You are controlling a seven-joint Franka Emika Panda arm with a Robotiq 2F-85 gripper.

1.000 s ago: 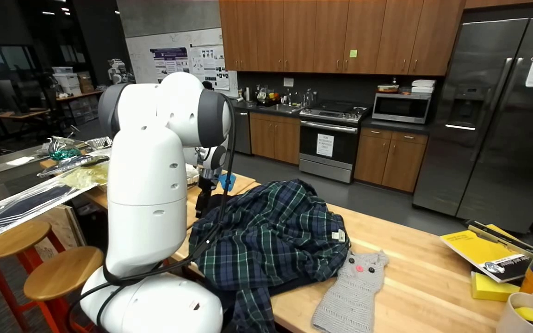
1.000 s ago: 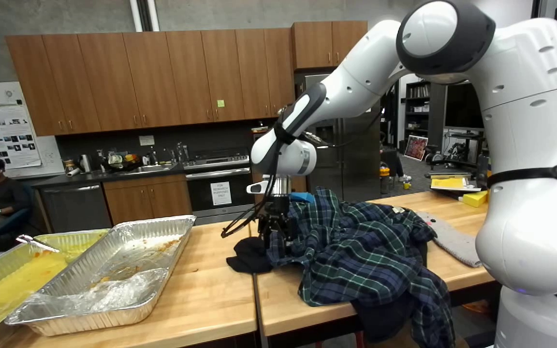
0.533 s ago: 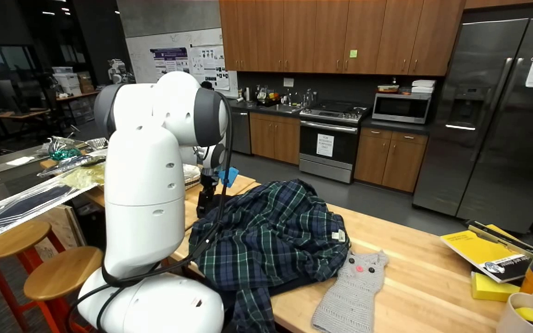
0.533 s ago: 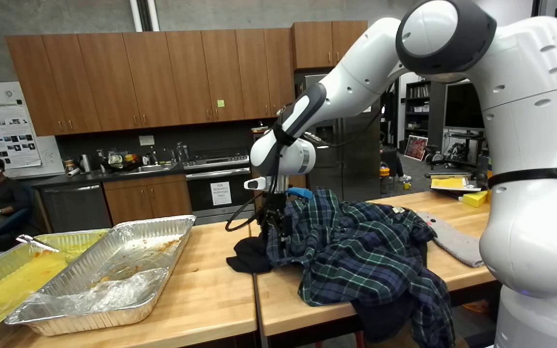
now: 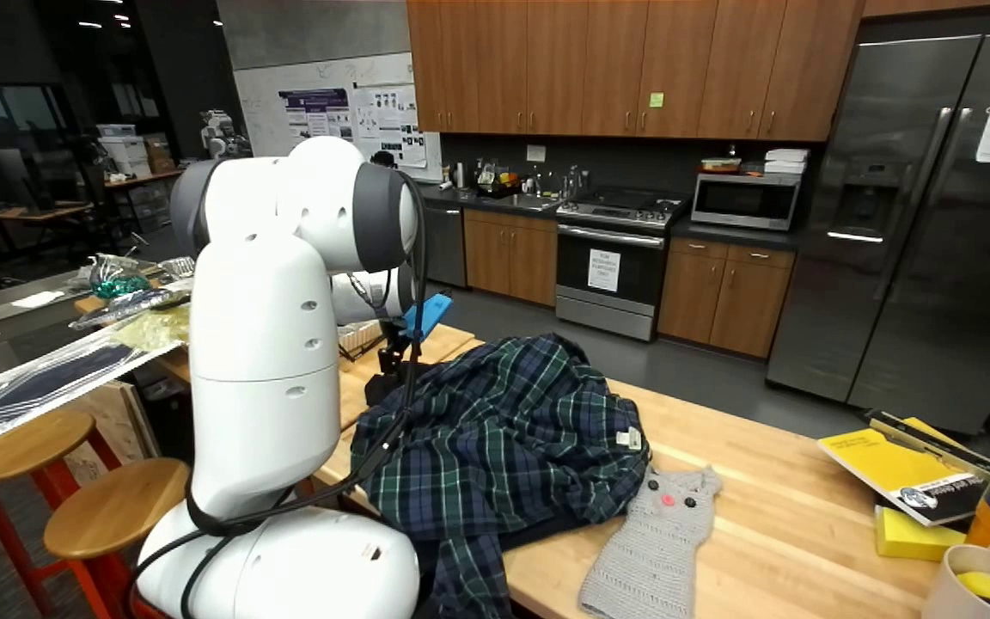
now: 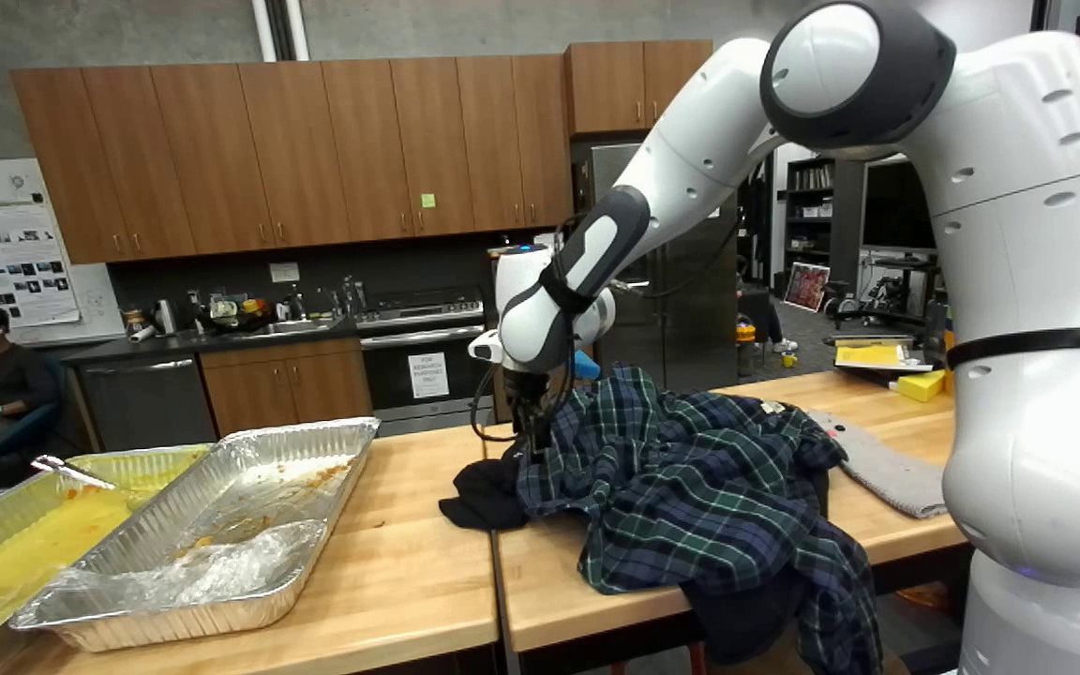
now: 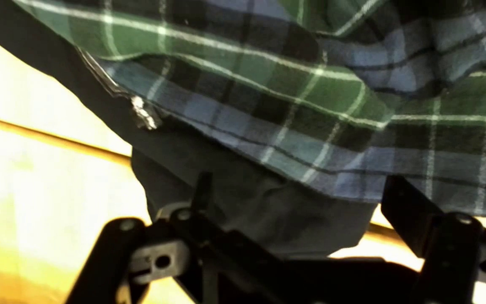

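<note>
the end effector (image 7: 298, 185), jaws spread wide, holding nothing, hangs at the left edge of the plaid shirt (image 6: 690, 469) on the counter (image 6: 540, 577); likely lining up, it needs fabric between them to grip.

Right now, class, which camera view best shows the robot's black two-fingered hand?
The wrist view: it shows the black two-fingered hand close up, its fingers standing apart. In both exterior views it looks small, the fingers hard to make out.

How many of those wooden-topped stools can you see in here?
2, both in an exterior view, at the picture's left: the farther stool and, in front of it, the nearer stool. Others may be hidden.
</note>
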